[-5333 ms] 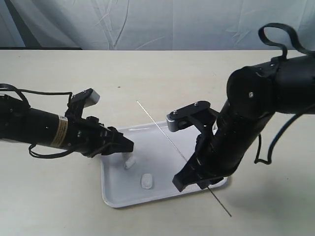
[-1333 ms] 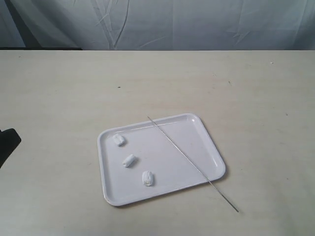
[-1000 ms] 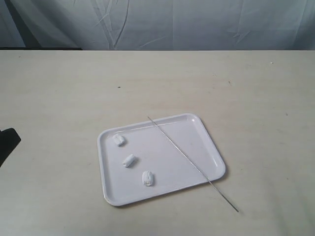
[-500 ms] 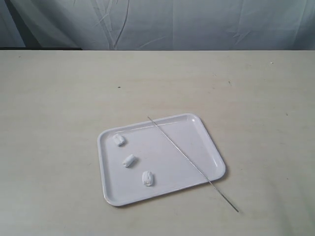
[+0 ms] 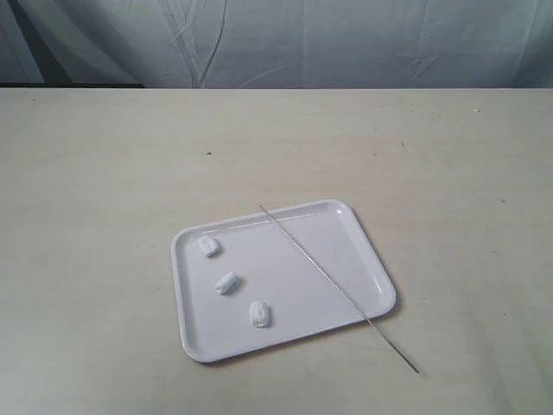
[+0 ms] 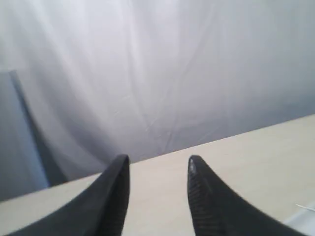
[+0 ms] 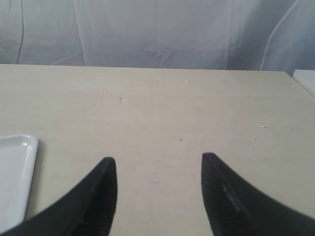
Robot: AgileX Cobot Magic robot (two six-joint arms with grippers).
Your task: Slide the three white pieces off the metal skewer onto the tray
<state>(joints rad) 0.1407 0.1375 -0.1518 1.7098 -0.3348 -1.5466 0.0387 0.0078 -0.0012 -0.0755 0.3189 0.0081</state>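
The tray [image 5: 294, 303] sits on the desk [image 5: 104, 173], lower centre of the exterior frame. The three white pieces [image 5: 227, 282] lie loose in its left half. The metal skewer [image 5: 328, 277] lies diagonally across its right half, its lower-right end past the rim. The left pincer [image 6: 158, 164] and the right pincer [image 7: 157, 160] are both spread apart, holding nothing.

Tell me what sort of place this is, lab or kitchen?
Most likely a robot test bench, not a kitchen: a bare beige table, a wrinkled pale cloth backdrop behind it, and only a white tray with a metal skewer and three white pieces as props.
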